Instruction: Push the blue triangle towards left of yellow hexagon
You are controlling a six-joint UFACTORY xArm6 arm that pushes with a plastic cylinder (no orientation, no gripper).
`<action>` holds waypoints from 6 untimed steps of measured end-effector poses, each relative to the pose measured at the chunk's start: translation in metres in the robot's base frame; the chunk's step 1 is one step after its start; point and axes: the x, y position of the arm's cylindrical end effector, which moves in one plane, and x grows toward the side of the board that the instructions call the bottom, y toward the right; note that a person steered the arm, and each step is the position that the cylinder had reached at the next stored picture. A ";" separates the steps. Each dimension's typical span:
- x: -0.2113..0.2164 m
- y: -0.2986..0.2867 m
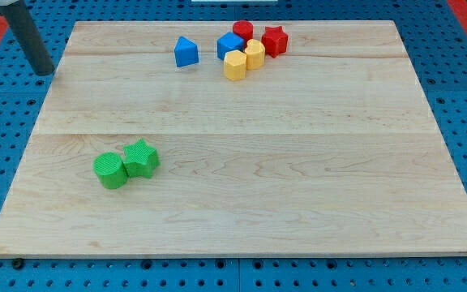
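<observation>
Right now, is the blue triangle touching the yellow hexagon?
Apart. The camera view shows bare wood between the blue triangle and the yellow hexagon. My tip sits far off toward the view's left, touching neither.

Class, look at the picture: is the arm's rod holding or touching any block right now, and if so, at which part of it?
Nothing is held. My tip rests off the board's upper-left corner, apart from every block; the blue triangle lies well to its right, untouched.
</observation>
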 end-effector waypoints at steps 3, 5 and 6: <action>-0.090 0.170; -0.053 0.208; -0.031 0.208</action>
